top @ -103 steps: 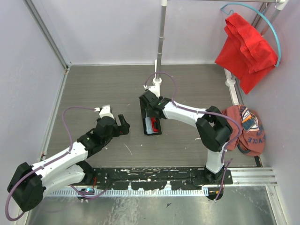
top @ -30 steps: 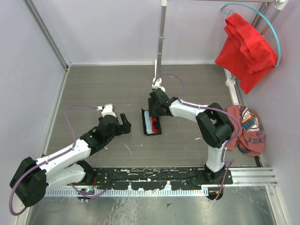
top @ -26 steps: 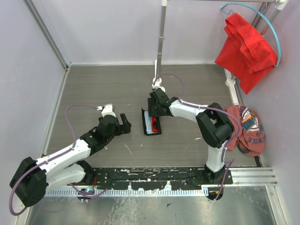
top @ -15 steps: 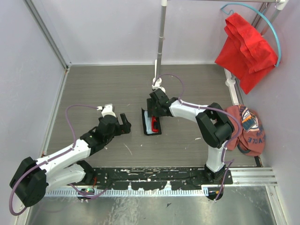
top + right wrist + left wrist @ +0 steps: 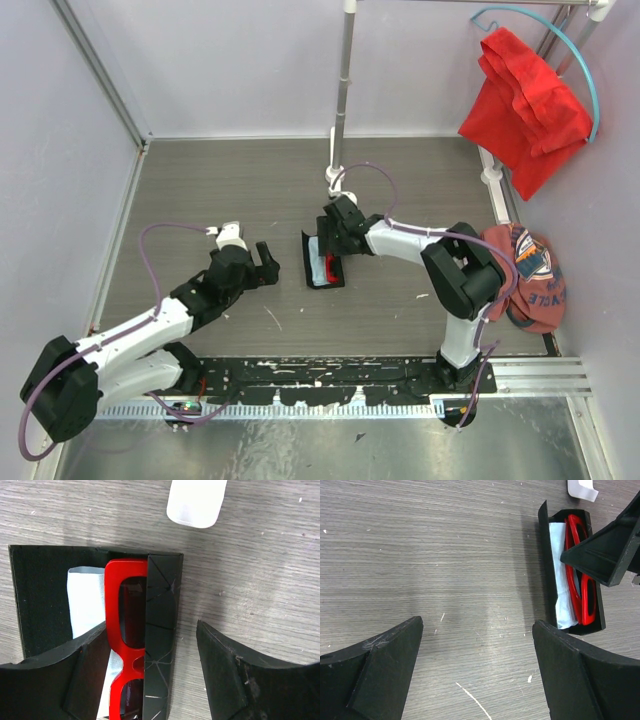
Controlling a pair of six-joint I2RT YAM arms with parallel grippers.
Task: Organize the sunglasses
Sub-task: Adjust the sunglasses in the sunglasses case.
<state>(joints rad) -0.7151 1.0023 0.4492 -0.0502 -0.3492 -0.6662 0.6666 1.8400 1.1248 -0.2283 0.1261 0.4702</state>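
So here's where we're at: the sunglasses are lying in the open black case about mid tabletop, right on top of the pale blue cloth that's tucked in with them. From the right wrist view the red frame runs lengthwise down the case, with the cloth peeking out on one side and a creased black flap folded over the other edge of the lenses. The right gripper is parked over that end of the case with its jaws open. One finger is over the cloth side and the other is out over bare wood, so the flap and the glasses sit in the gap; we can't tell if anything is actually touching. A white plastic piece sits just past the far end of the case. The left gripper hangs well off to the side, jaws spread wide with only tabletop between them. Its camera looks across at the case, cloth and sunglasses, with a right finger cutting across the frame. From above, the left gripper is near the case but apart from it, and the right gripper is at the case's far end.
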